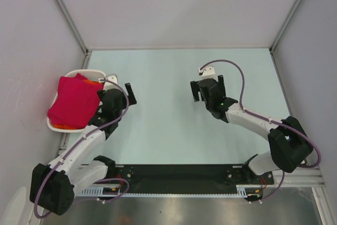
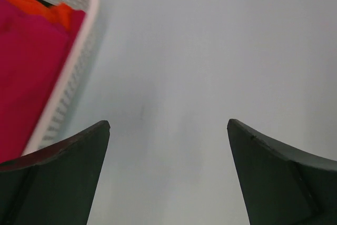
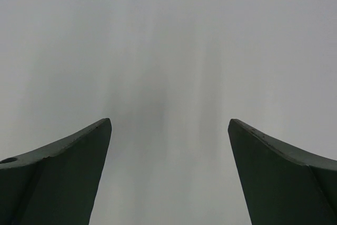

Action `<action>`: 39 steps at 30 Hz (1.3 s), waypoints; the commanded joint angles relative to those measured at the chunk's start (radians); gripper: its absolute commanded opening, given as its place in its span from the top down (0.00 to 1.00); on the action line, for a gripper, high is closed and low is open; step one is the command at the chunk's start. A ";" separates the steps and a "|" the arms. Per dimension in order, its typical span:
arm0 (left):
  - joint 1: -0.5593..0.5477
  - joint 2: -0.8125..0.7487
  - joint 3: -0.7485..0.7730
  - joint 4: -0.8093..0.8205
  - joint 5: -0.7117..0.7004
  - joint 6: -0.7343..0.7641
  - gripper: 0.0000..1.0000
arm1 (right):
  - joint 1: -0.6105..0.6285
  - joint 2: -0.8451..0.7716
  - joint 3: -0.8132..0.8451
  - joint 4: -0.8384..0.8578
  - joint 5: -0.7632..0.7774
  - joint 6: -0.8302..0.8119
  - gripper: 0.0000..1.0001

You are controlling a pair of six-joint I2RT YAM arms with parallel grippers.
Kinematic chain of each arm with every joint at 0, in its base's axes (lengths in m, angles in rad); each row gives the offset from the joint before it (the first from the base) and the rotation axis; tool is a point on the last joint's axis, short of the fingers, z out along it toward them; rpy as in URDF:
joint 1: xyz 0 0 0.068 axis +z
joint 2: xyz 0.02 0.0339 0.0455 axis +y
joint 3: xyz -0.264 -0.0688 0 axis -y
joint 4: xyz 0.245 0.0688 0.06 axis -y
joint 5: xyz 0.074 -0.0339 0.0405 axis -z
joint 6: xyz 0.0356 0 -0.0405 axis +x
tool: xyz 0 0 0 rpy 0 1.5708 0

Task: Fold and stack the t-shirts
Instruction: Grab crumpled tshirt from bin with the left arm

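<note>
Basket (image 2: pixel 71 77) holding the crimson t-shirt (image 1: pixel 71 103) is sitting beside the released left claw (image 2: pixel 168 130), which should be pinching one edge; right claw (image 3: pixel 169 127) is hanging released too.

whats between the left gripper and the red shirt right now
Only the side wall of the white basket: in the left wrist view it stands between the open left gripper and the red shirt, which lies inside it.
</note>
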 commanded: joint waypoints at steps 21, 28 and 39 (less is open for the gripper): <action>0.134 0.608 0.483 -0.935 -0.959 -0.657 0.00 | 0.042 0.112 0.058 0.042 -0.002 -0.051 0.00; 0.200 0.474 0.326 -0.506 -0.639 -0.305 0.00 | 0.042 0.134 0.063 0.050 -0.016 -0.054 0.00; 0.324 0.435 0.276 -0.279 -0.476 -0.154 0.00 | 0.042 0.189 0.109 0.036 -0.054 -0.054 0.00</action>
